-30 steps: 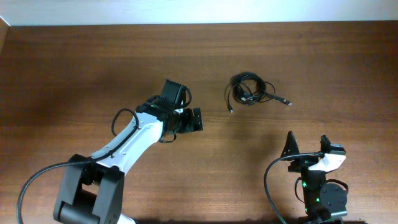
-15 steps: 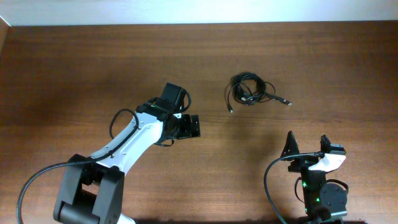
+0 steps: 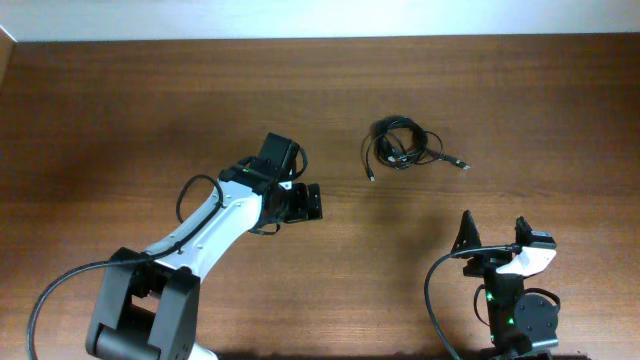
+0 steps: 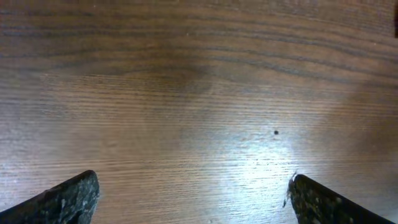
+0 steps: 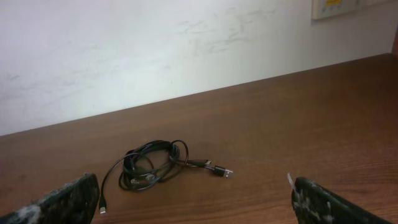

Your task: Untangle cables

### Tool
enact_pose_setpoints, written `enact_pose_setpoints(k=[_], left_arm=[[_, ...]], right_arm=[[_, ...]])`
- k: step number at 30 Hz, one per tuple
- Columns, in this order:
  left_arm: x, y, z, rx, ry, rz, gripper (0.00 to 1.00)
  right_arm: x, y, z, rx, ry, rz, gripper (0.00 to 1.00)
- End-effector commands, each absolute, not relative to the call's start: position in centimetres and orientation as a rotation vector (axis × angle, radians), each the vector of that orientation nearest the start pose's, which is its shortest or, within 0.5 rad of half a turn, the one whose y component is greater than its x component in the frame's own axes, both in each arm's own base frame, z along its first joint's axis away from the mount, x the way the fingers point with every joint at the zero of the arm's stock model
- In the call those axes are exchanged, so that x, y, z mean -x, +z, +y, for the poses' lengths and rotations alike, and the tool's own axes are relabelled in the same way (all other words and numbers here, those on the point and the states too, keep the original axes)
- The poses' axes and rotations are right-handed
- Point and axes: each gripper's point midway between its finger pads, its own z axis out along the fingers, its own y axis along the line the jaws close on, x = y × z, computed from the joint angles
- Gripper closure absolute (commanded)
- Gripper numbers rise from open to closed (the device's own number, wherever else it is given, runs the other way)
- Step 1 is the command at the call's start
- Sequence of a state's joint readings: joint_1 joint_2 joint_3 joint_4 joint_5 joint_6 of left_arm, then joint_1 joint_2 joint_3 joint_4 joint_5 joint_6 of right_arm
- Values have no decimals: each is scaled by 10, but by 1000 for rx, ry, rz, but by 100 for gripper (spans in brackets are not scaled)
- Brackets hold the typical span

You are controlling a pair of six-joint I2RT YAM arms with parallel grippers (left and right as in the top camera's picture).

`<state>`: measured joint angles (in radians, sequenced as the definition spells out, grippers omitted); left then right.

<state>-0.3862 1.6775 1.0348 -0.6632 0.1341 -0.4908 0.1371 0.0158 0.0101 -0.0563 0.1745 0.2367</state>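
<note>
The cables [image 3: 402,146] lie as a small knotted black bundle on the wooden table, right of centre, with one plug end trailing right and another hanging left. They also show in the right wrist view [image 5: 152,167], ahead of the fingers. My left gripper [image 3: 313,201] is open and empty, left of the bundle and apart from it; its wrist view [image 4: 193,199] shows only bare wood between the fingers. My right gripper [image 3: 492,235] is open and empty near the front edge, well short of the cables; its fingers show in the right wrist view [image 5: 193,199].
The brown wooden table [image 3: 120,110] spans the view. A white wall [image 5: 155,50] rises behind its far edge, with a wall plate [image 5: 336,7] at the upper right. Thick black arm cables loop beside each arm base.
My left gripper has drawn back slightly down, away from the bundle. The right arm and the cables have not moved.
</note>
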Motion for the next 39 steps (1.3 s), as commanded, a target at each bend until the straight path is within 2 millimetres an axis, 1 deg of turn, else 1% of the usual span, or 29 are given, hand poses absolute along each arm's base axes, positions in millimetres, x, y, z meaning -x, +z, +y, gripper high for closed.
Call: enact_pose_setpoints(k=[1, 9, 15, 26, 27, 28, 29, 30, 31, 32, 33, 34, 36, 37, 39], left_arm=[[-311, 38, -153, 106, -354, 2935, 1], [-312, 38, -153, 106, -355, 2933, 1], [-316, 39, -154, 103, -364, 2915, 1], [-329, 44, -160, 94, -395, 2855, 0], [-329, 44, -160, 93, -396, 2852, 7], [-331, 45, -161, 92, -399, 2846, 28], [-334, 46, -162, 88, -407, 2831, 87], [-337, 48, -164, 82, -418, 2819, 100], [-340, 53, -168, 52, -453, 2804, 100], [-347, 64, -176, -10, -512, 2778, 100], [-355, 77, -182, -39, -532, 2752, 100], [-358, 84, -183, -40, -536, 2742, 100], [-367, 106, -187, -44, -544, 2719, 99], [-370, 113, -188, -46, -545, 2713, 96], [-378, 136, -191, -101, -542, 2681, 93]], right_arm=[[-246, 159, -1, -237, 130, 1621, 2], [-246, 159, -1, -237, 130, 1621, 2], [-246, 159, -1, -237, 130, 1621, 2], [-246, 159, -1, -237, 130, 1621, 2], [-246, 159, -1, -237, 130, 1621, 2], [-246, 159, -1, -237, 130, 1620, 2], [-246, 159, -1, -237, 130, 1621, 2], [-246, 159, -1, -237, 130, 1621, 2], [-246, 159, -1, -237, 130, 1621, 1], [-246, 159, -1, -237, 130, 1621, 2], [-246, 159, -1, -237, 130, 1621, 2], [-246, 159, -1, -237, 130, 1621, 1], [-246, 159, -1, -237, 130, 1621, 2], [-246, 159, -1, -237, 130, 1621, 2], [-246, 159, -1, -237, 130, 1621, 2]])
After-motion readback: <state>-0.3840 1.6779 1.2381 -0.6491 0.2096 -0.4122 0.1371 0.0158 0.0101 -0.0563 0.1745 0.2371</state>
